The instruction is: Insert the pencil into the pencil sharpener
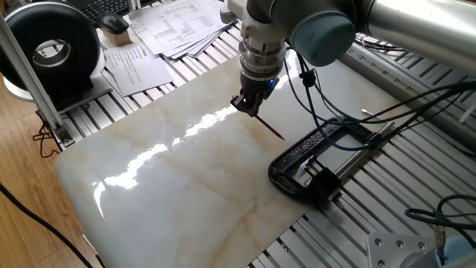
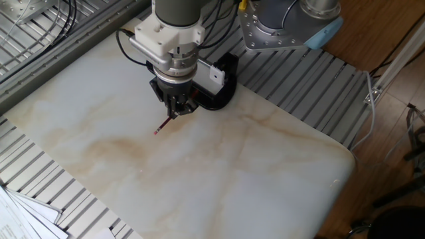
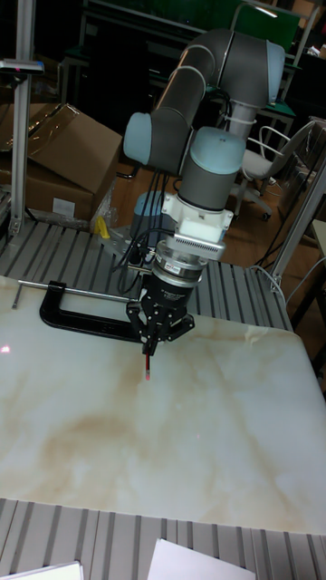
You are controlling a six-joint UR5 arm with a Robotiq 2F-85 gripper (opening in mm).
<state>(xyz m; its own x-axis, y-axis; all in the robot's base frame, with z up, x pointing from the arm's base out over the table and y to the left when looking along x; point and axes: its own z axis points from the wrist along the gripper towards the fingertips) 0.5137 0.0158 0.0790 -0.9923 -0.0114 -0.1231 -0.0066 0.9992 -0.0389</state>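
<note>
Slanting from the hand [image 1: 247, 106]: pencil [image 1: 269, 129].

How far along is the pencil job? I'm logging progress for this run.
Done: the end effector is shut on the thin red pencil, which slants down over the white marble slab. In hand: carrying it. Left: the small black boxy sharpener, held in the large black C-clamp, is still apart from the pencil tip, so alignment and insertion remain.

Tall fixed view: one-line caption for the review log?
UR5 gripper holds the red pencil over the marble slab, black C-clamp behind.
</note>
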